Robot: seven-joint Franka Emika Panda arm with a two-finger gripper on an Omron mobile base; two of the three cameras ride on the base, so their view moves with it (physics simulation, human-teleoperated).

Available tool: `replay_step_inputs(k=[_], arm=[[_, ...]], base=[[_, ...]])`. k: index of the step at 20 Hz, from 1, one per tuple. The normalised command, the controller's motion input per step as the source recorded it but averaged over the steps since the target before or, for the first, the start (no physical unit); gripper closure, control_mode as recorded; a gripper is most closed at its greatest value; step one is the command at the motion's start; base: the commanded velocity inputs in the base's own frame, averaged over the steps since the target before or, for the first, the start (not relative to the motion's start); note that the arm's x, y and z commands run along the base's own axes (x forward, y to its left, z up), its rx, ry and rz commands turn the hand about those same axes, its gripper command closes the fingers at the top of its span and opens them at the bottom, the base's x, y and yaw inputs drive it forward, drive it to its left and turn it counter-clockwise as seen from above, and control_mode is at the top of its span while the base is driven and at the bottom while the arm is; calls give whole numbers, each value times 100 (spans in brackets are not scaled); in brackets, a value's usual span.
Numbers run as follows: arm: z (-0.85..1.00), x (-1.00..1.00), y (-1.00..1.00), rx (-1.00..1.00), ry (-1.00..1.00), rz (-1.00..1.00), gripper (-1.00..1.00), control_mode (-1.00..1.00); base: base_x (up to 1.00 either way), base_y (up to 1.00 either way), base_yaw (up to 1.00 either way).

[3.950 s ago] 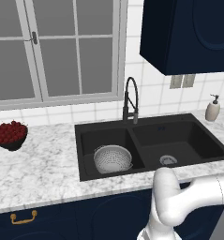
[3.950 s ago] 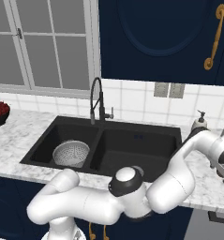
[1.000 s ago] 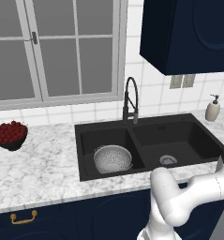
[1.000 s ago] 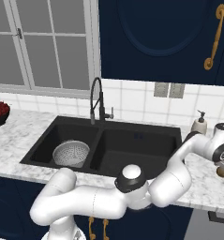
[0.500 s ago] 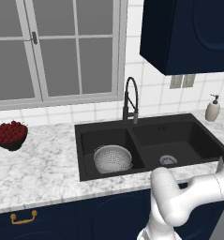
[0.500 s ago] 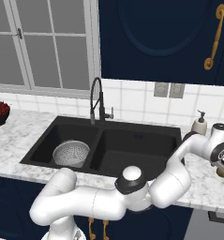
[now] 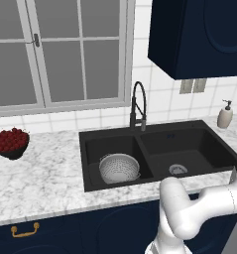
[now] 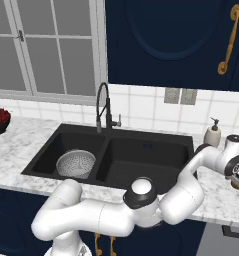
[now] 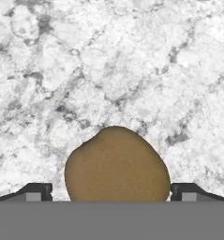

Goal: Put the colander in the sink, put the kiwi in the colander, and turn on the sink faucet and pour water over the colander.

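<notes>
Tan-brown and oval, the kiwi (image 9: 117,166) lies on white marble counter (image 9: 113,65), framed between the gripper (image 9: 111,191) fingertips (image 9: 34,191), which stand wide apart on either side of it without clearly touching. In the sink (image 8: 141,155), the silver colander (image 8: 76,164) sits in the left basin.
</notes>
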Motion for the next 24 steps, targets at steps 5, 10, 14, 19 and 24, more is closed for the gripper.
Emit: replay_step_inputs(k=[5, 10, 14, 19, 24], arm=[[-5, 9, -1, 0, 0, 0, 100, -100], [0, 14, -5, 0, 0, 0, 100, -100], [-1, 1, -1, 0, 0, 0, 100, -100], [2, -30, 27, 0, 0, 7, 100, -100], [30, -38, 76, 0, 5, 14, 100, -100]], base=[[0, 0, 0], [0, 0, 0], [0, 0, 0], [0, 0, 0], [0, 0, 0]])
